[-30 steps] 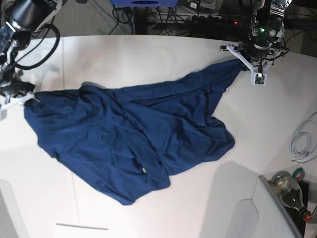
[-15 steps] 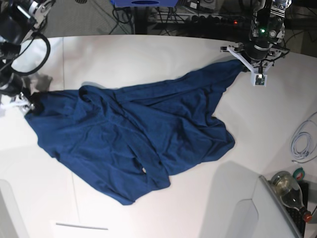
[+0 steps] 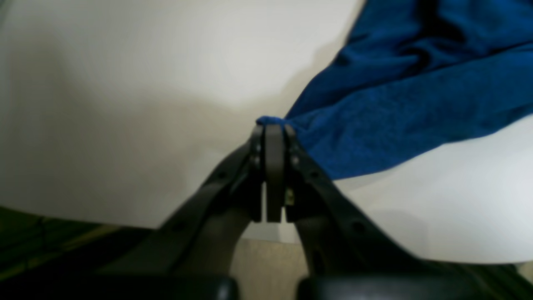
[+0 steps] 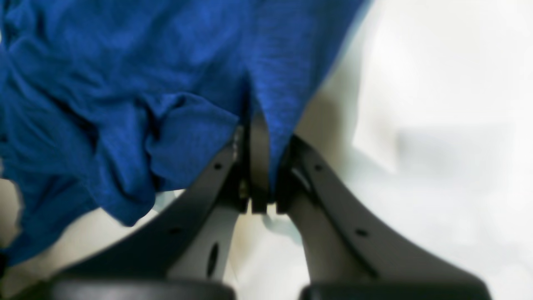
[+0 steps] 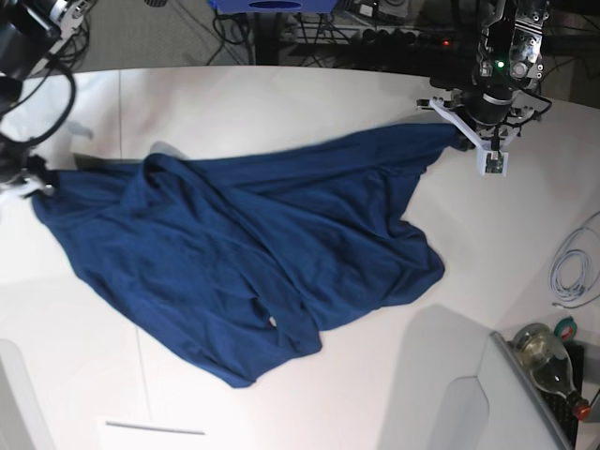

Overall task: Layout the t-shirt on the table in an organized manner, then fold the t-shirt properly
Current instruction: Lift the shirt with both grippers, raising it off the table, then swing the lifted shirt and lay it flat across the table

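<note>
White table bears the t-shirt, seemingly rumpled.

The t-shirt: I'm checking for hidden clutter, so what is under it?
Only the white table shows around the t-shirt. Whatever lies beneath the cloth is covered and cannot be seen.
</note>
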Available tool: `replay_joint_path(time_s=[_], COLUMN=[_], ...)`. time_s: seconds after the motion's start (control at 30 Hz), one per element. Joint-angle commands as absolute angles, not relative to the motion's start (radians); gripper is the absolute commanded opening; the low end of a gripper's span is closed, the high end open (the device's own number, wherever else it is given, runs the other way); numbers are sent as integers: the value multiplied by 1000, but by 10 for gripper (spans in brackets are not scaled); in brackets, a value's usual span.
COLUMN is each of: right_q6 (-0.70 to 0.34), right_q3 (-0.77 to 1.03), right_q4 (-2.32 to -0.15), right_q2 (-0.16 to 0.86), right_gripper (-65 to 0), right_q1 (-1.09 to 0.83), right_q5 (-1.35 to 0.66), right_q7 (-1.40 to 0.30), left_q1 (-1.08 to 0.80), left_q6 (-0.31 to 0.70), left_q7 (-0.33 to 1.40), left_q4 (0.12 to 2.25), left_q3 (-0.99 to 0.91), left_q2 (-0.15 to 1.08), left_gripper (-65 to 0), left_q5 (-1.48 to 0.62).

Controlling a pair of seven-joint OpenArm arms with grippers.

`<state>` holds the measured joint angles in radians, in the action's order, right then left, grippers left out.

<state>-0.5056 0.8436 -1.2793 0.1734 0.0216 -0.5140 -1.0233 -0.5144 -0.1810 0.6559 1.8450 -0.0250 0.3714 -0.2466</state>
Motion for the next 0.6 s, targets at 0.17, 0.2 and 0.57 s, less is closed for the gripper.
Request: replay_joint_path(time_s=[0.17, 0.2, 0.57], right_q6=[-493, -464, -222], right_q3=[929, 920, 630], right_q4=[-1564, -1570, -1175], right_q2=[194, 196, 344], right_gripper=[-645, -645, -644], right_q1=[25, 41, 371], right_q5=[-527, -527, -527], right_q7=[-1287, -1285, -1104], left_q1=[-479, -449, 127], left_q6=[-183, -183, -182], left_q7=[633, 634, 819], left_q4=[1952, 1946, 1778], left_q3=[-79, -76, 147], left_q2=[387, 387, 401], left_gripper=[-650, -650, -650], left_q5=[-242, -240, -240])
